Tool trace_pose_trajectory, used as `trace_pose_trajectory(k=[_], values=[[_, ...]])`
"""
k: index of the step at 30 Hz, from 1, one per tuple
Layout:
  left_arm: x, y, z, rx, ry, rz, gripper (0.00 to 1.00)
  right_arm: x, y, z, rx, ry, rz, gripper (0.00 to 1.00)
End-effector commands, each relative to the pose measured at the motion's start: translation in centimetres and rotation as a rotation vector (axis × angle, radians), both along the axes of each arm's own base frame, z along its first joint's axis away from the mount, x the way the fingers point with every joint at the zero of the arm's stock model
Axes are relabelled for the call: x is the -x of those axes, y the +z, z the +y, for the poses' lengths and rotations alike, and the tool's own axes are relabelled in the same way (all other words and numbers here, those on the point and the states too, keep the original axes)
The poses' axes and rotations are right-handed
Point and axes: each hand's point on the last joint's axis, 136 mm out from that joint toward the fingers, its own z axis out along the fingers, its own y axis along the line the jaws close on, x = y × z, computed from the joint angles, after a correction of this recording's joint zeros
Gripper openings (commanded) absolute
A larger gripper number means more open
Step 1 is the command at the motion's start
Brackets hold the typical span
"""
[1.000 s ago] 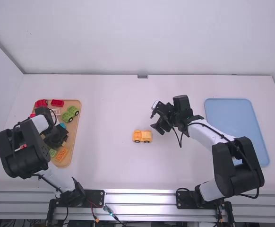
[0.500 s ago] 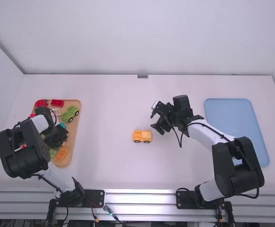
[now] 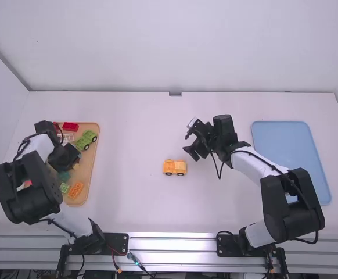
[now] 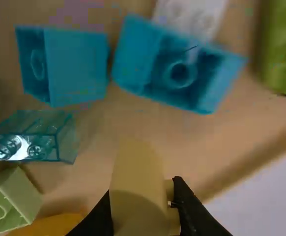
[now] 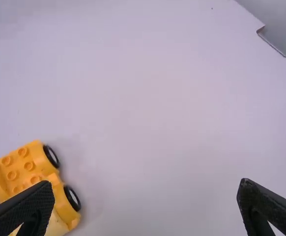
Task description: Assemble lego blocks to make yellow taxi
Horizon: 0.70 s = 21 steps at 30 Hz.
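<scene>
The yellow block [image 4: 138, 182] is pinched in your left gripper [image 3: 71, 158], over the wooden tray [image 3: 89, 165] by the worktop's left edge. Close by in that tray you have two blue blocks [image 4: 79, 66] and a clear teal brick [image 4: 32, 135]; an orange brick [image 3: 76, 189] lies towards its near edge. Your right gripper [image 3: 191, 149] hangs empty, fingers spread, near the yellow wheeled car [image 3: 175, 167], which stands well in from the worktop's edges. The blue tray [image 3: 288, 151] lies along the right edge.

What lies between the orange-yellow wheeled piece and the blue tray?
In the high view, the right arm spans much of the stretch between the wheeled piece and the blue tray, over the white table.
</scene>
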Motion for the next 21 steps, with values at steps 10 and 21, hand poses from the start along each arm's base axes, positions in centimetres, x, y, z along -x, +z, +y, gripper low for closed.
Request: trace_pose_trajectory(k=[10, 21], values=[[-7.0, 11.1, -8.8, -0.151, -0.555, -0.387, 0.02, 0.0, 5.4, 3.4, -0.328, -0.024, 0.177, 0.99], [-9.1, 13.0, -22.6, -0.283, -1.153, -0.603, 0.02, 0.7, 10.4, 5.8, -0.529, 0.096, 0.244, 1.0]])
